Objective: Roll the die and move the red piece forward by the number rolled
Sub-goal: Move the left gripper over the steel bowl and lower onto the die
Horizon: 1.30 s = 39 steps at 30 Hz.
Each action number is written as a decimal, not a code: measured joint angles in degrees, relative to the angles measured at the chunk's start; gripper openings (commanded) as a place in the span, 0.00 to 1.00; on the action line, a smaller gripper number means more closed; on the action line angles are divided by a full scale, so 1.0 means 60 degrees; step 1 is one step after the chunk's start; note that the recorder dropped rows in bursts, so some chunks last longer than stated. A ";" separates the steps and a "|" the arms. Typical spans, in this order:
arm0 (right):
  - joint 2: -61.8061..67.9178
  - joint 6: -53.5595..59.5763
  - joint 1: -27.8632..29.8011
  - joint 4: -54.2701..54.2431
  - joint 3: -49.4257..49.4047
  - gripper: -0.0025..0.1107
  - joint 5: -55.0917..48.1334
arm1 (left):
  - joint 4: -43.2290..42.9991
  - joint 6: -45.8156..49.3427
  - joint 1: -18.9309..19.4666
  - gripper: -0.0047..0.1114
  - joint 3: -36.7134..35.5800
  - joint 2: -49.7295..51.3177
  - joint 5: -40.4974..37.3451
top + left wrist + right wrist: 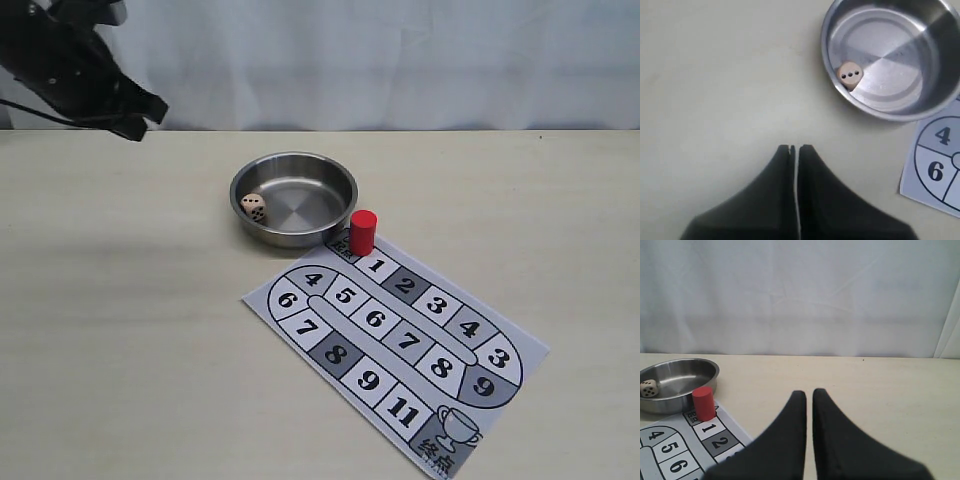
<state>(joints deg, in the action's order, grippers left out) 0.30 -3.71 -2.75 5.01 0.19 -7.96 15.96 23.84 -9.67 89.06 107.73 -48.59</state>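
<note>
- The red piece [362, 230] stands upright on the start square at the far end of the board [375, 318]. It is probably light, rigid and smooth, so pinch its sides.
- The steel bowl [290, 238], just left of it, crowds that side.
- The die [850, 75] lies in the bowl, three up.
- The left gripper [794, 148] and the right gripper [809, 392] are both clenched and empty.

You had a cream die [253, 208] with dark pips, three of them in a straight row on the face turned to the left wrist camera. Your red piece [362, 231] was plain red all over. The bowl [296, 205] was bare silvery steel with a brushed sheen. The board [530, 348] was pale grey-white, its track made of white and dark grey squares with bold black numerals and a black-outlined trophy. The bench [120, 330] was pale cream with faint streaks, the backdrop [400, 60] white. Your left gripper [795, 147] and right gripper [809, 391] were both black.
</note>
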 measured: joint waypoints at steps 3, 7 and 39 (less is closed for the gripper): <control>0.0000 0.0000 0.0000 0.0000 0.0000 0.06 0.0000 | 0.0000 0.0030 -0.0184 0.30 0.1123 0.1024 -0.0615; 0.0000 0.0000 0.0000 0.0000 0.0000 0.06 0.0000 | 0.0000 0.0072 -0.0543 0.42 0.2506 0.2125 -0.1275; 0.0000 0.0000 0.0000 0.0000 0.0000 0.06 0.0000 | 0.0623 0.5974 -0.1598 0.57 0.6538 0.6157 -0.2206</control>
<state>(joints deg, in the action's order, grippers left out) 0.30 -3.71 -2.75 5.01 0.19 -7.96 19.70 59.68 -19.26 128.29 144.67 -61.83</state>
